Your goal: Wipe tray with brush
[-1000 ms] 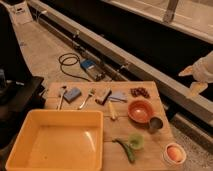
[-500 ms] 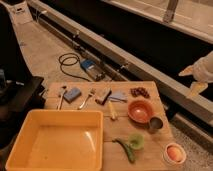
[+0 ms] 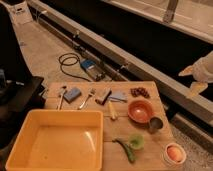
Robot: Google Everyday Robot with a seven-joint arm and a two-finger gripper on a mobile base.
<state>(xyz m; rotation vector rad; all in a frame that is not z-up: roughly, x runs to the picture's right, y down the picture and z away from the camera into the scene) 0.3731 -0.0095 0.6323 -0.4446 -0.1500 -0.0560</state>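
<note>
One slim grey metallic brush [image 3: 61, 97], probably light and stiff, suits mid-handle grasp; end effector [image 3: 192, 81] hovers spread at right.

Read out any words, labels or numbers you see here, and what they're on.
No text can be read.
White item, top left: dark marks, too blurred.
Tray, brush: no markings visible.
Gripper, open, right of the table: no markings visible.
</note>
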